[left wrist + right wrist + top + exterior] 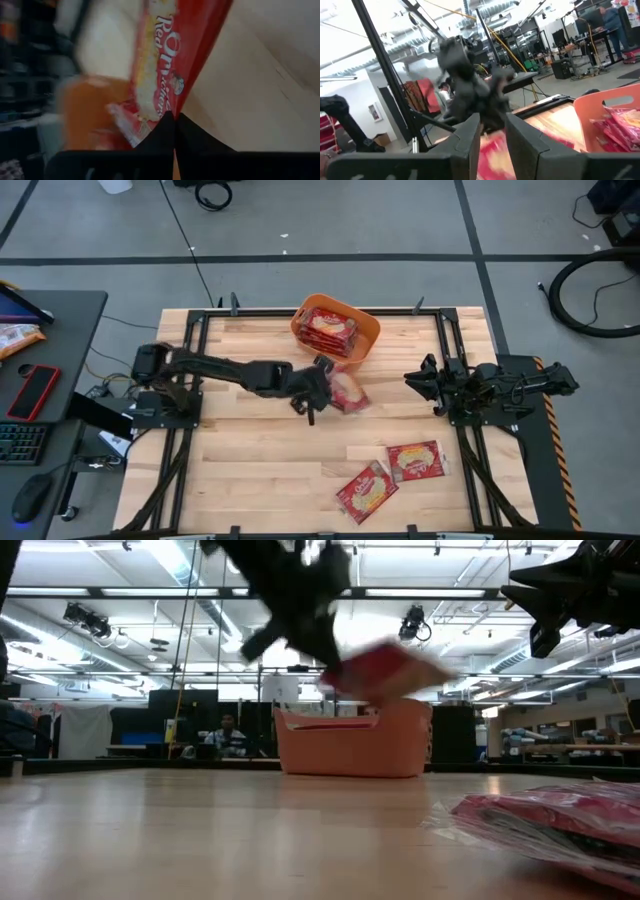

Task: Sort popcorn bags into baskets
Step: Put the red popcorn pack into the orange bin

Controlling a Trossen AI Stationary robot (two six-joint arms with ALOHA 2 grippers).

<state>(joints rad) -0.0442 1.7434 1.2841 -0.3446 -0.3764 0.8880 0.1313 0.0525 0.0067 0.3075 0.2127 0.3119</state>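
Nearest the front edge of the wooden surface, two popcorn bags lie flat, just beside each other. Mid-surface, the left pincer is clamped on a third popcorn bag, held in the air near the orange tub. The tub, at the far edge, already holds bags. The right pincer waits at the right side with a narrow gap between its fingers.

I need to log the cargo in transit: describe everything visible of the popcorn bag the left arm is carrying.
The carried popcorn bag is a flat red packet with a cream-yellow popcorn picture and white lettering, glossy like plastic film. The left tool is shut on one edge. It hangs in the air, tilted, just short of the orange tub, touching nothing else. Motion blurs its outline.
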